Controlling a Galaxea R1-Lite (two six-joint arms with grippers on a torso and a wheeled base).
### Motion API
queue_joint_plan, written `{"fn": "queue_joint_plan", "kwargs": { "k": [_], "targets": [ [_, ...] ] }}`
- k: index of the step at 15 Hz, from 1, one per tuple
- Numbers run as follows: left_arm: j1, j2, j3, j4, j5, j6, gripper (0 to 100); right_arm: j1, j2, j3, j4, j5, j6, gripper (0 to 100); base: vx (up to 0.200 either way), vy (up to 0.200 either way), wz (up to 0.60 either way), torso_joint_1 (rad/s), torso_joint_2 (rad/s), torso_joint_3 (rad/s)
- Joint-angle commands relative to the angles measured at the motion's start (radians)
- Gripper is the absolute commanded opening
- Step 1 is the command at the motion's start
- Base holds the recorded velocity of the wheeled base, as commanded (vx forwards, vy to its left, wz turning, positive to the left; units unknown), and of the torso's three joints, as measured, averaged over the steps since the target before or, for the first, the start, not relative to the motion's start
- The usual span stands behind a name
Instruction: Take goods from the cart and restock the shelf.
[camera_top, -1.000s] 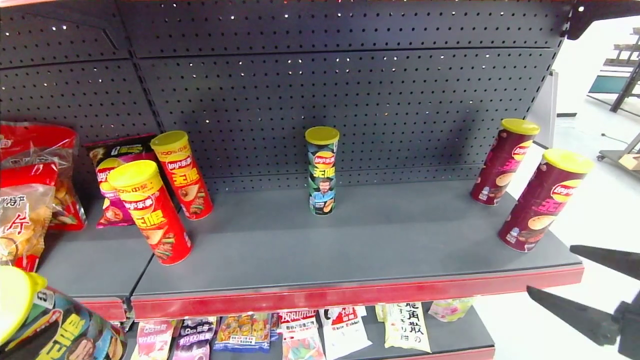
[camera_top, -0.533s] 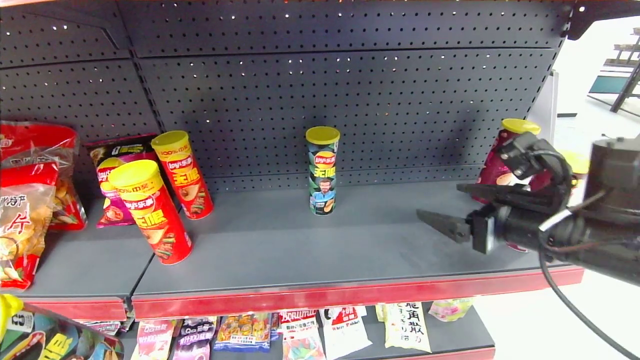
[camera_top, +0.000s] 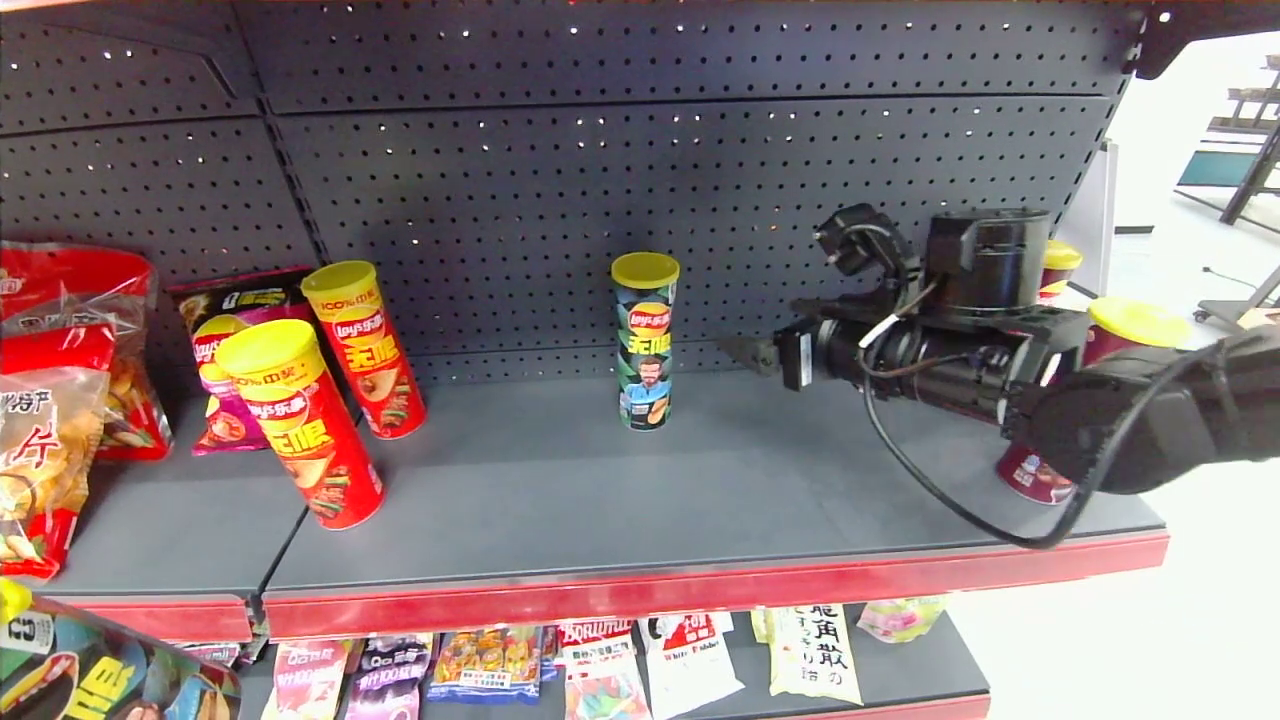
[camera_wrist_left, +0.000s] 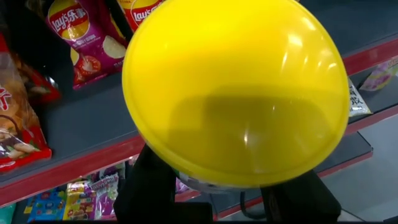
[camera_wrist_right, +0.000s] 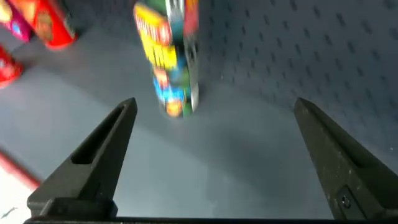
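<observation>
A dark green chip can with a yellow lid stands upright at the middle back of the grey shelf. My right gripper hovers over the shelf just right of that can, pointing at it. In the right wrist view the right gripper is open, with the green can ahead of it and off toward one finger. My left gripper is shut on another green chip can, whose yellow lid faces the camera. That held can shows at the lower left corner.
Two red chip cans lean at the shelf's left, beside snack bags. Two maroon cans stand at the right end, partly hidden by my right arm. Small packets fill the lower shelf. Open shelf floor lies around the green can.
My right arm has moved left over the shelf from its right end, ending close to the standing green can. The held can at lower left has stayed at about the same height.
</observation>
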Motion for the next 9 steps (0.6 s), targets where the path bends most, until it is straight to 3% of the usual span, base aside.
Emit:
{"fn": "queue_joint_plan", "kwargs": {
  "k": [1, 9],
  "targets": [
    [0.001, 0.011, 0.000, 0.000, 0.000, 0.000, 0, 0.021, 0.129, -0.120, 0.002, -0.003, 0.009, 100, 0.000, 0.000, 0.00, 0.000, 0.00, 0.000],
    [0.001, 0.011, 0.005, 0.003, 0.001, 0.000, 0, 0.094, 0.246, -0.279, 0.002, -0.071, 0.037, 100, 0.000, 0.000, 0.00, 0.000, 0.00, 0.000]
  ]
}}
